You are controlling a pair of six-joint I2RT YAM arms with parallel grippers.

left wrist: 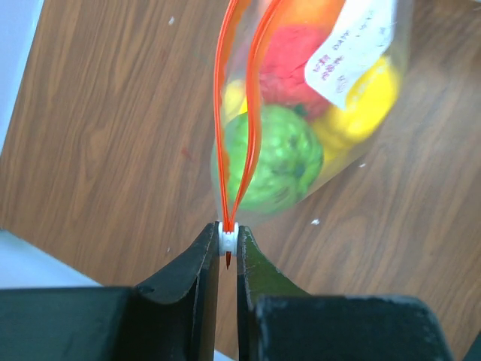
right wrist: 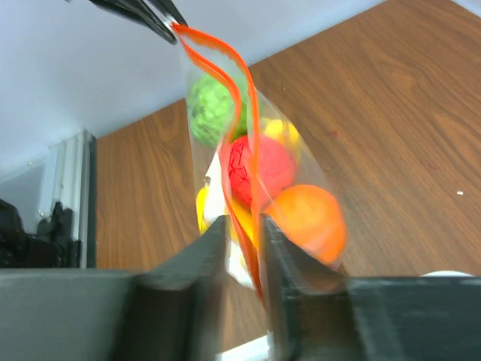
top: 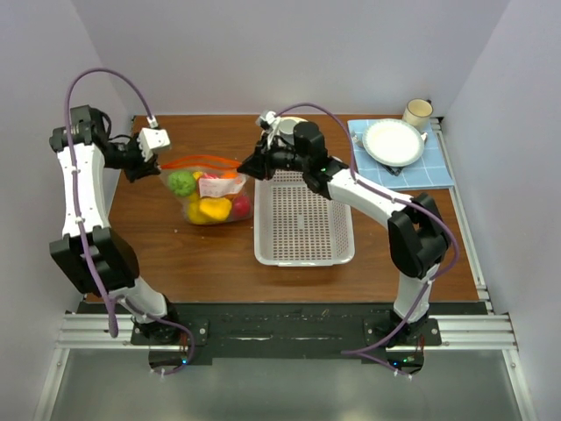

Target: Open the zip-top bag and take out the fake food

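The zip-top bag (top: 213, 195) hangs above the worktop (top: 175, 254), just left of the white basket (top: 302, 256). Its long axis runs left to right. The orange zip strip (top: 200, 161) forms the far edge, and its two tracks are parted. The left tool (top: 154, 167) is pinched narrow on the strip's left end. The right tool (top: 246, 167) is opening at the right end. The fake food (top: 210, 209) lies inside, toward the near side.

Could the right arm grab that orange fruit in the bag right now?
Probably not. The right fingers are opening at one end of the bag, the left fingers pinch the other end, and the orange fruit sits inside the plastic. It would have to finish letting go first.
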